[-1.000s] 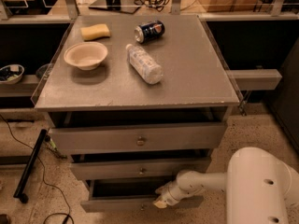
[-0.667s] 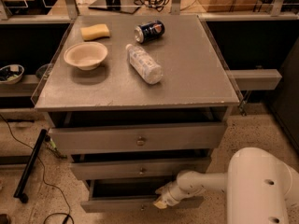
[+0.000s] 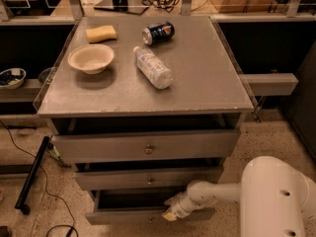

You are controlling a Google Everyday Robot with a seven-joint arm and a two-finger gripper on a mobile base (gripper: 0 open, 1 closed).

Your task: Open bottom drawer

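Gripper (image 3: 171,213) sits at the centre of the bottom drawer (image 3: 123,215) front; it is opening, not clamped there. Drawer is lowest of three, slightly ajar, dark gap above. No visible shift since a second ago: pull seems stalled or barely begun.

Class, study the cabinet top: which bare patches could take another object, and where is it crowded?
Free: the right side of the cabinet top, right of the can and bottle, and the front strip before the bowl. Crowded: the back-left, around the sponge. The gripper sits low, at the bottom drawer front.
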